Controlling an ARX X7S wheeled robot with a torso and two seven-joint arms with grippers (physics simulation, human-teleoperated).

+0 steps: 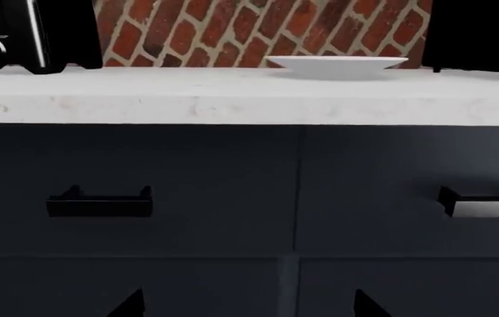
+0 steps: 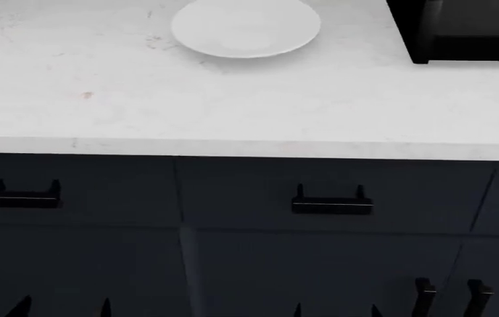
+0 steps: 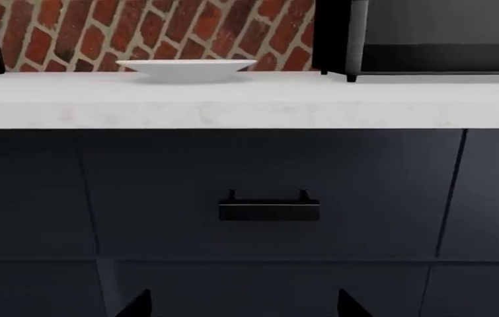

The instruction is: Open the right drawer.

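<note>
Two matching drawers sat under the white counter [image 2: 231, 112]; the right drawer [image 2: 333, 195] was shut, flush with its twin [image 2: 73, 191]. My right claw [image 3: 243, 305] stood open, its fingertips spread below the bar handle [image 3: 269, 210] and well short of it. The left claw [image 1: 247, 305] was open too. I judged the drawer rigid and light on its slides; I'd grip the bar at its middle, between the posts.

Dark navy right drawer [image 2: 333, 195] shut, black bar handle [image 2: 332, 205] horizontal
</note>
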